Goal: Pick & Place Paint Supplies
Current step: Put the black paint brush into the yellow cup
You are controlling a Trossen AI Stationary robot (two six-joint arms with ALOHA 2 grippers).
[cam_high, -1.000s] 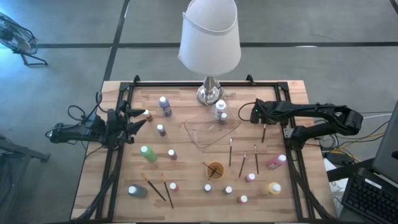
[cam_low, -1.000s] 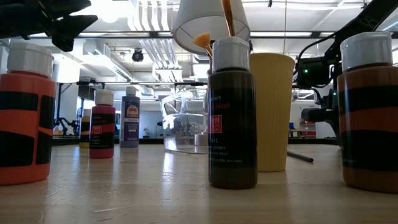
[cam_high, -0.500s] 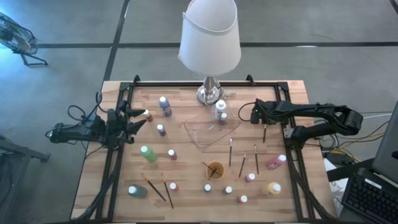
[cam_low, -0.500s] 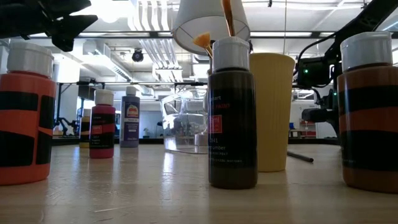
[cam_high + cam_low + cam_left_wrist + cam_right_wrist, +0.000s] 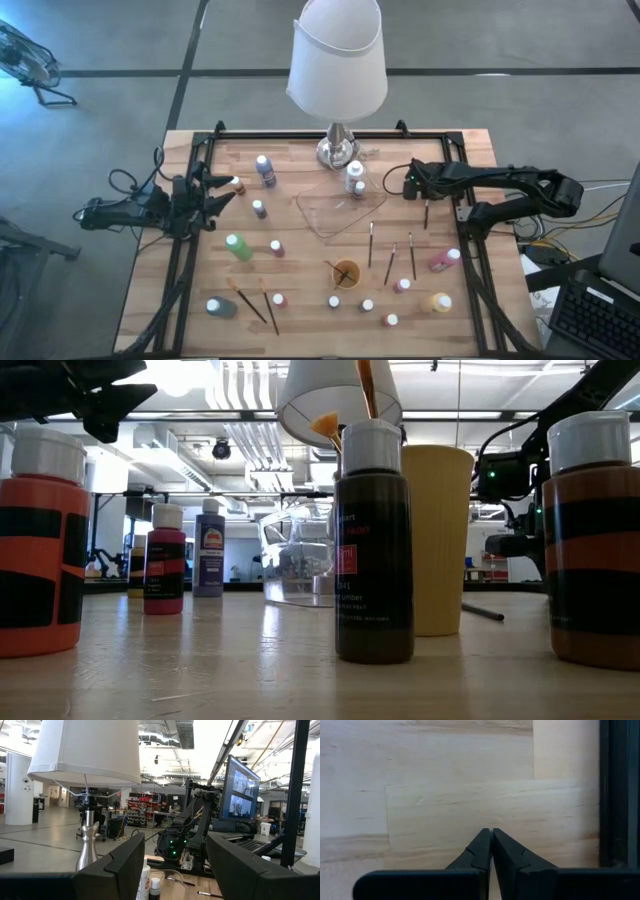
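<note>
Now my right gripper [image 5: 424,200] is fully closed over a brush [image 5: 425,214], whose long axis points toward the table's near edge. My left gripper [image 5: 222,192] waits open at the left edge, farther away.

We see a pale wooden plank surface [image 5: 300,310] edged by a black metal frame [image 5: 190,270]. At its far middle stands a table lamp with a white fabric shade [image 5: 337,55] on a silver metal base [image 5: 338,152]. Just near of the lamp lies a clear plastic tray [image 5: 335,212]. Nearer still, a small orange cup [image 5: 347,273] stands upright. Grey concrete floor [image 5: 100,110] surrounds everything, with a dark keyboard [image 5: 595,320] at the right.
</note>
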